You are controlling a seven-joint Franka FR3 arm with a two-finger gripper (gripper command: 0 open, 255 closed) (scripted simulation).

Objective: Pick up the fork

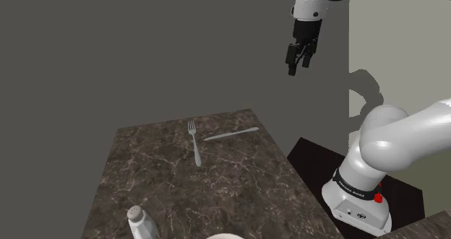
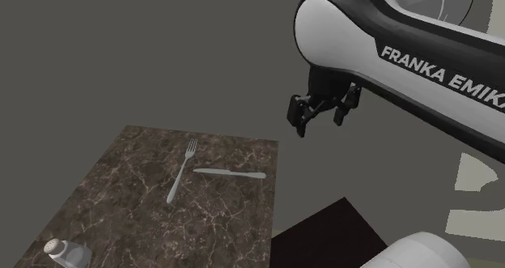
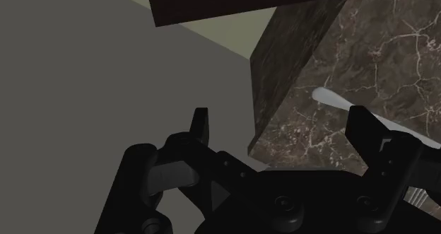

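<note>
The claw (image 1: 296, 66) is being held wide open, gripping nothing, high off the edge of the marbled table (image 1: 238, 190). The fork (image 1: 194, 142) is lying flat well below the claw and farther off than the knife (image 1: 231, 133), which is lying just beside it. The fork is being judged light, stiff and slippery; its slim handle should be pinched across near the middle.

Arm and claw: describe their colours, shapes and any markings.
The arm is built of rounded white shells with dark joints. White FRANKA EMIKA lettering runs along a black stretch of one link. Near its foot sits a black ring with small white print, and a red spot beside it. The claw is all black, with two blocky fingers.
</note>
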